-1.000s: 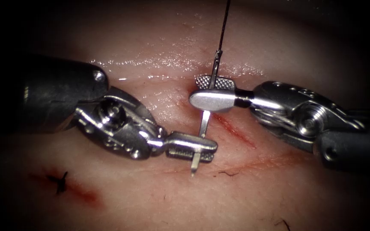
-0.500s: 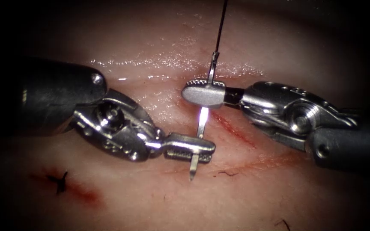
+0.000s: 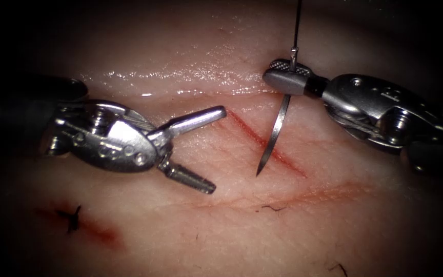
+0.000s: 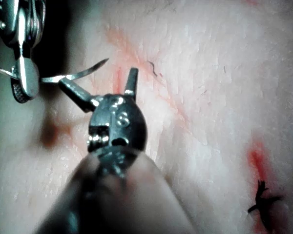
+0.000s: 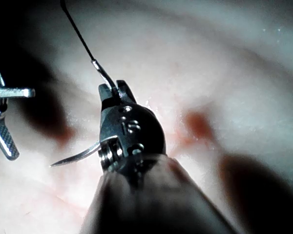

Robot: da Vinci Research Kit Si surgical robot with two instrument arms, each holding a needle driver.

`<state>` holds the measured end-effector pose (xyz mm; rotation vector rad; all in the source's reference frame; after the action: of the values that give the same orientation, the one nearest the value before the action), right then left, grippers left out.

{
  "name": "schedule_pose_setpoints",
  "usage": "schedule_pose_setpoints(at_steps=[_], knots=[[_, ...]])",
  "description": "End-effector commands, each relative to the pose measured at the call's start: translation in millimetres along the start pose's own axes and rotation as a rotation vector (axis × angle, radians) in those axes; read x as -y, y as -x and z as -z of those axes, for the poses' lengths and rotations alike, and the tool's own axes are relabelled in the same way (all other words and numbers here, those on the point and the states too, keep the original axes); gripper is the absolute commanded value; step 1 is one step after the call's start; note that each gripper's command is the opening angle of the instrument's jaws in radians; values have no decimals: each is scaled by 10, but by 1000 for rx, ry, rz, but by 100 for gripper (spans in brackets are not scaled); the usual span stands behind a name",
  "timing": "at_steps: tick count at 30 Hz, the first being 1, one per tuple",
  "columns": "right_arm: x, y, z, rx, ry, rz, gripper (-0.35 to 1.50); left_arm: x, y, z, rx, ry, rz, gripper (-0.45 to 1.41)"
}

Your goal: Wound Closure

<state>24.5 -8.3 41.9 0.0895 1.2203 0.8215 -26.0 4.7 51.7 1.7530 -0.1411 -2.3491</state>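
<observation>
Right tool (image 3: 288,77) fingers clamp the needle (image 3: 273,136) near its thread end, point hanging over the cut (image 3: 267,143); left tool (image 3: 201,149) fingers apart, empty, just left.

My left end effector (image 3: 201,149) has its jaws spread wide, holding nothing; my right end effector (image 3: 283,77) is clamped tight, wrist angled leftward.

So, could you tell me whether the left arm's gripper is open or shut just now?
Open: the left arm's silver gripper has its jaws spread wide and empty, left of the curved steel needle.
</observation>
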Motion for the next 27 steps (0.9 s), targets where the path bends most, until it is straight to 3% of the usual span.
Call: schedule_pose_setpoints(at_steps=[1,6,13,19,21,27], knots=[[-2,4,-9,-5,16,44,-35,-1,8,-7,34,-17,36,84],[-9,9,-13,3,111,211,-35,0,28,-11,117,-55,97,69],[-16,19,-16,19,130,522,-35,-4,83,-20,208,-122,240,58],[-18,20,-18,0,110,691,-35,-12,119,-38,259,-184,346,10],[-21,20,-19,-25,111,728,-35,-15,123,-48,276,-204,357,-18],[-29,23,-22,-81,142,774,-35,-23,122,-71,348,-183,365,-25]])
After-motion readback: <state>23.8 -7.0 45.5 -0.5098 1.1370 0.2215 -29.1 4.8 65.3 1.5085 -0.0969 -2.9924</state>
